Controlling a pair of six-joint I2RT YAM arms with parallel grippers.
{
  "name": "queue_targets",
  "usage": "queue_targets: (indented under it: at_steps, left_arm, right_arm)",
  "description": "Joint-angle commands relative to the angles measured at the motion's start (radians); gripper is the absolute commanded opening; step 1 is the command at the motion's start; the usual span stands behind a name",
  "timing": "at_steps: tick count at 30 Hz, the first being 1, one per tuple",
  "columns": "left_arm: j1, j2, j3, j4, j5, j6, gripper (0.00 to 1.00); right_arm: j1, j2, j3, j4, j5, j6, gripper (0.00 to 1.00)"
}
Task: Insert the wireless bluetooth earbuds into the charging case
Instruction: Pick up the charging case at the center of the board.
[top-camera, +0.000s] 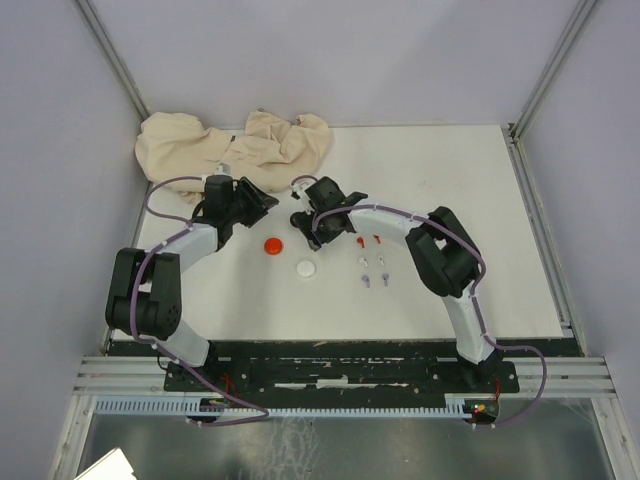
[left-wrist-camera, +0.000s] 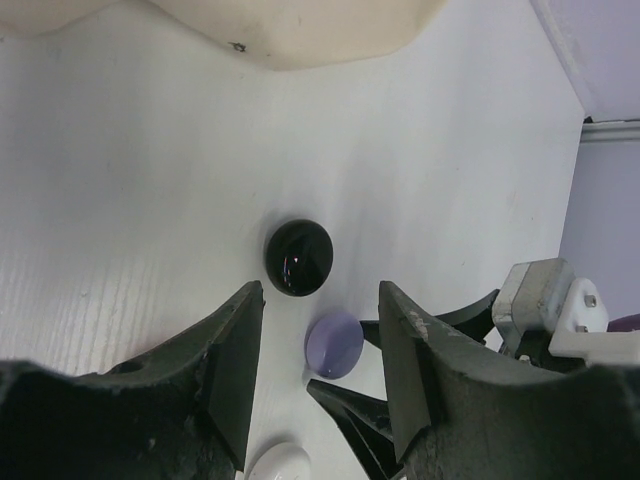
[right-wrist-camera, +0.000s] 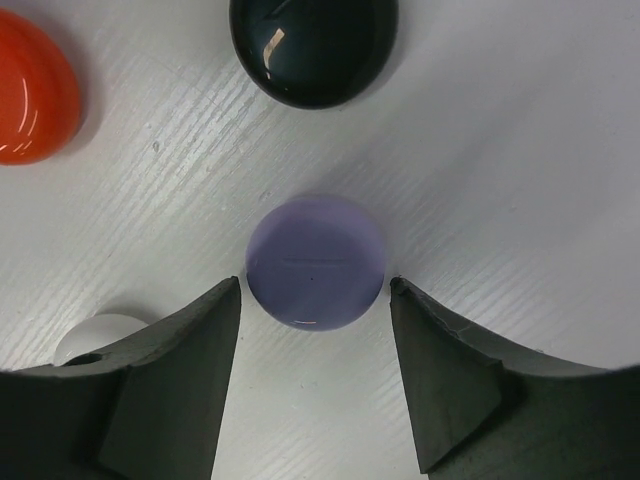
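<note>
The tiny stemmed earbuds lie in pairs right of the grippers: red (top-camera: 361, 241), white (top-camera: 365, 261) and pale purple (top-camera: 367, 280); no black pair shows. My right gripper (right-wrist-camera: 315, 290) is open, with its fingers on either side of the near edge of a round pale purple disc (right-wrist-camera: 316, 262), not closed on it. My left gripper (left-wrist-camera: 320, 292) is open and empty, hovering just short of the black disc (left-wrist-camera: 299, 257) and the purple disc (left-wrist-camera: 334, 344). In the top view the left gripper (top-camera: 264, 200) and right gripper (top-camera: 303, 222) are close together and the right one hides the purple disc.
A red disc (top-camera: 272, 244) and a white disc (top-camera: 306, 267) lie below the grippers. A crumpled beige cloth (top-camera: 235, 145) lies at the back left. The right gripper's fingers (left-wrist-camera: 365, 425) reach into the left wrist view, close to my left fingers.
</note>
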Motion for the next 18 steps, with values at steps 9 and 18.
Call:
queue_targets:
  at_steps: [9, 18]
  left_arm:
    - [0.006, -0.055, -0.018, 0.065, 0.036, -0.047, 0.56]
    - [0.009, -0.046, -0.017, 0.079, 0.108, -0.074, 0.58]
  right_arm:
    - [0.01, 0.038, 0.063, -0.001, 0.038, -0.018, 0.63]
    - [0.007, -0.07, -0.033, 0.094, 0.062, -0.041, 0.37]
